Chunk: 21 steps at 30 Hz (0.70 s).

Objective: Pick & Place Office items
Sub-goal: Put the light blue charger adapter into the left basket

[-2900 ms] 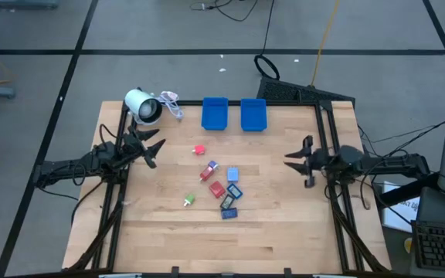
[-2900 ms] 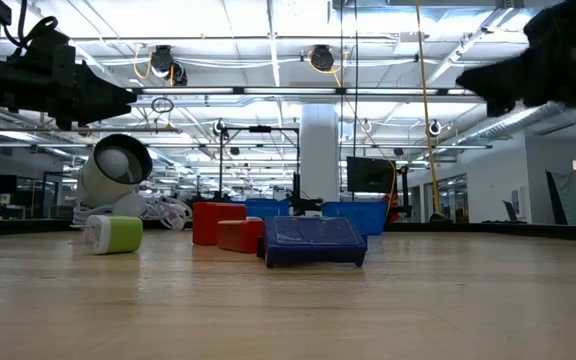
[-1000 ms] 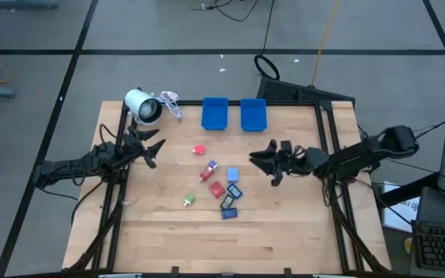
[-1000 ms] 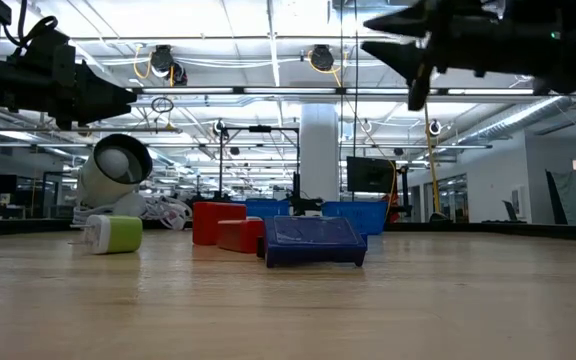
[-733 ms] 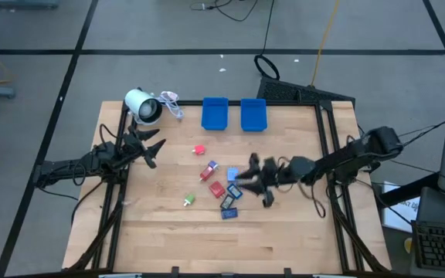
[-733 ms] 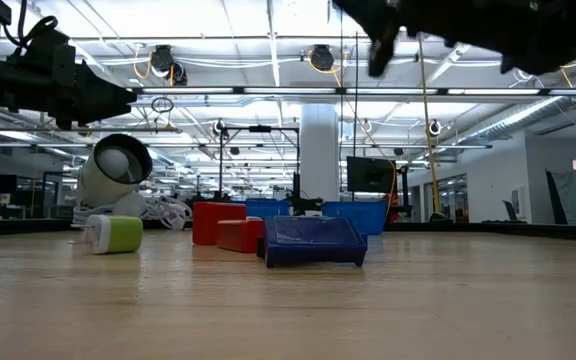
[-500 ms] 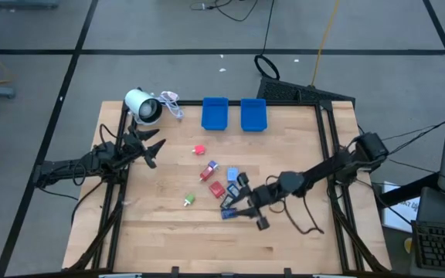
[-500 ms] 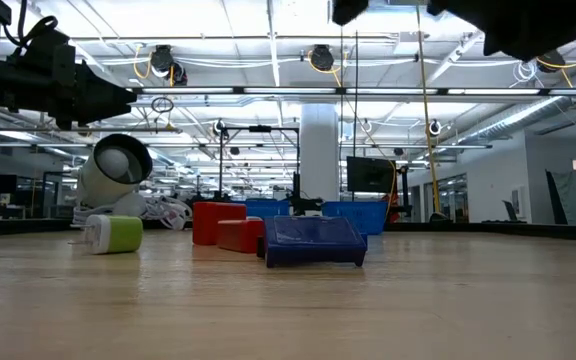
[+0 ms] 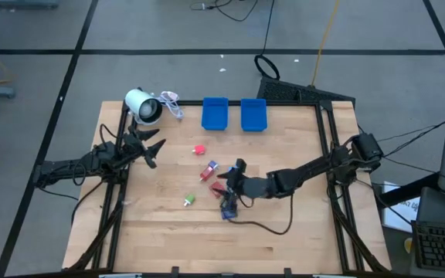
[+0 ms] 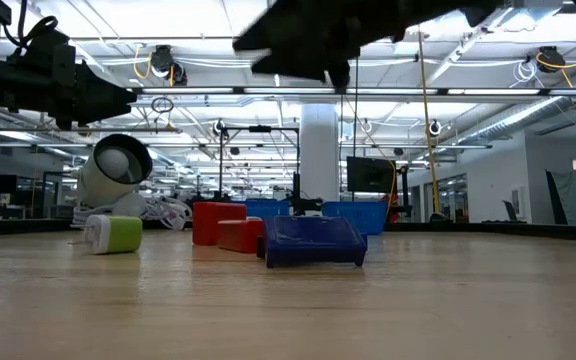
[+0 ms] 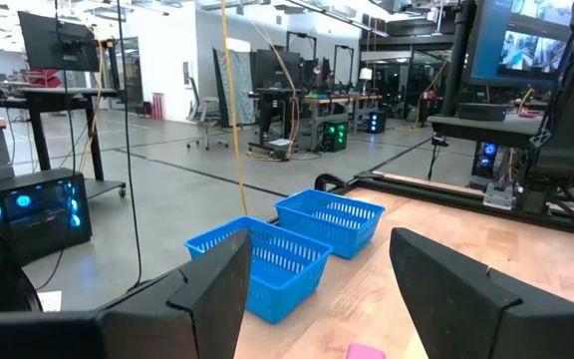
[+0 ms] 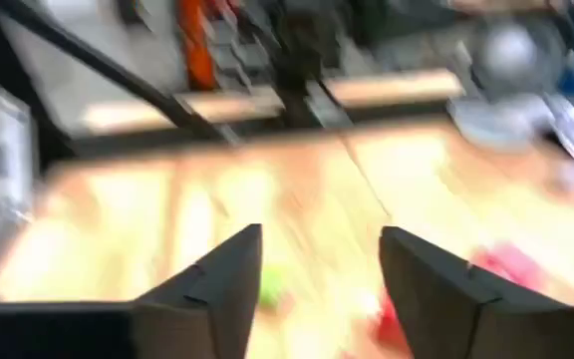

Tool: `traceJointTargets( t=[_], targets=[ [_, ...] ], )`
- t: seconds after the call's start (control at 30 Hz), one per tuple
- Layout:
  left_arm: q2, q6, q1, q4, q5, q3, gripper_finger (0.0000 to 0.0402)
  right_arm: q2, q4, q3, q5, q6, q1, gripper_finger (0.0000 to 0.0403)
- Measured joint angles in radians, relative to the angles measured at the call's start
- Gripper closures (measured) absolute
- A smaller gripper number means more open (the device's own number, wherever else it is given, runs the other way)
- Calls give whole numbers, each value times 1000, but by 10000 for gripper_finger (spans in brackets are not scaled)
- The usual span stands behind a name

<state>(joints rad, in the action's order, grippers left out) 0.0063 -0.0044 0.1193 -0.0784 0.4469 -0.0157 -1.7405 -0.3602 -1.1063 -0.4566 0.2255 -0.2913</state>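
Right gripper [image 9: 230,188] moved over office items [image 9: 209,171], two bins [image 9: 215,113]

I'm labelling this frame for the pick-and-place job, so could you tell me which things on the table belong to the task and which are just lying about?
Part of the job:
- small office items scattered mid-table: red, blue, green and dark pieces
- right gripper, open, over the cluster
- left gripper, open, waiting at the left edge

Just lying about:
- white roll
- two blue bins
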Motion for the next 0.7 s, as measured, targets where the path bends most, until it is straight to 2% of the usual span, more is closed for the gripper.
traceJointTargets(
  t=[0.07,0.17,0.33,0.7],
  targets=[
    [0,0,0,0,0,0,158,-14,172,-48,-27,55,12,170],
    [0,0,0,0,0,0,158,-25,332,-65,-41,106,25,144],
    [0,0,0,0,0,0,158,-57,413,-68,-40,200,59,131],
    [0,0,0,0,0,0,158,-122,484,-66,-37,169,88,135]
  ],
)
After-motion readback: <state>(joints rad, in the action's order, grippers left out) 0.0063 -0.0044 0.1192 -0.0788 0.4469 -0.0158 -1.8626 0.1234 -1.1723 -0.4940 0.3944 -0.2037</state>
